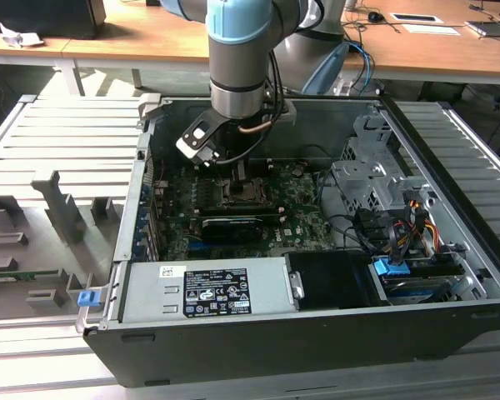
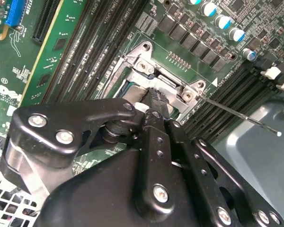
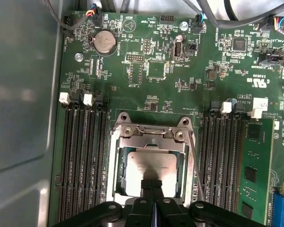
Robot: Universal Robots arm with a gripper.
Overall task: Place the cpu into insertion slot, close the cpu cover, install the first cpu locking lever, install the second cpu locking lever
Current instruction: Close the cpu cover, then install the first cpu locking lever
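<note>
Both fingers of the pincer [image 3: 151, 185] are pressed together with nothing between them. Their shared tip is down over the near edge of the cpu [image 3: 148, 164], so close that I cannot tell whether it touches. The cpu sits in its socket on the green motherboard [image 3: 156, 71], and its pale metal top shows through the square window of the cpu cover [image 3: 154, 142], which lies flat around it. Just beside the socket a thin wire locking lever [image 3: 195, 163] stands off the board; in the second wrist view this lever [image 2: 236, 116] juts out at a slant, its free end in the air. Rows of black memory slots [image 3: 83, 156] flank the socket on both sides, and a coin battery [image 3: 104, 41] lies further off on the board. In the exterior view the arm reaches down into the open computer case [image 1: 317, 333], with the pincer [image 1: 238, 177] low over the socket. A long black card [image 1: 232, 227] lies near it, and a labelled power supply [image 1: 208, 287] runs along the case's front. A wooden bench [image 1: 133, 37] stands behind.
</note>
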